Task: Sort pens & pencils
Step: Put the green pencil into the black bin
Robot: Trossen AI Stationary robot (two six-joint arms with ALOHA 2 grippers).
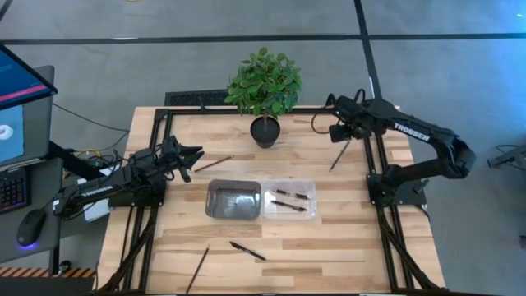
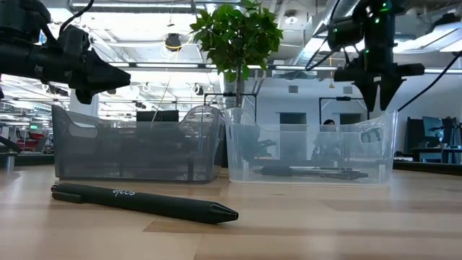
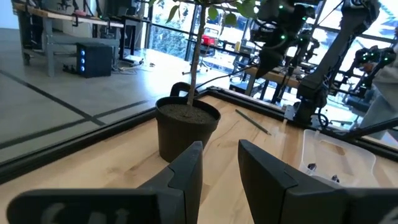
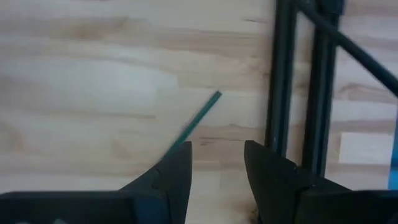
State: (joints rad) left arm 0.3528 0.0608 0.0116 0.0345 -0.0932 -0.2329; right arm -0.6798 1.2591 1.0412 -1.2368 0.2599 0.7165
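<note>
One black pen (image 1: pixel 246 251) (image 2: pixel 144 202) lies on the near part of the table, and two more pens (image 1: pixel 291 200) lie in the clear tray (image 1: pixel 311 186). A thin pencil (image 1: pixel 339 154) (image 4: pixel 200 119) lies flat near the table's right edge. My right gripper (image 1: pixel 341 131) (image 4: pixel 217 155) hovers above this pencil's far end, open and pointing down. Another pencil (image 1: pixel 212 164) lies just right of my left gripper (image 1: pixel 196 156) (image 3: pixel 221 165), which is open, level and empty. A third pencil (image 1: pixel 197 269) lies near the near edge.
An empty grey tray (image 1: pixel 233 200) (image 2: pixel 137 148) sits beside the clear one at mid-table. A potted plant (image 1: pixel 265 90) (image 3: pixel 186 124) stands at the far edge. A black frame rail (image 4: pixel 283 81) runs close to my right gripper.
</note>
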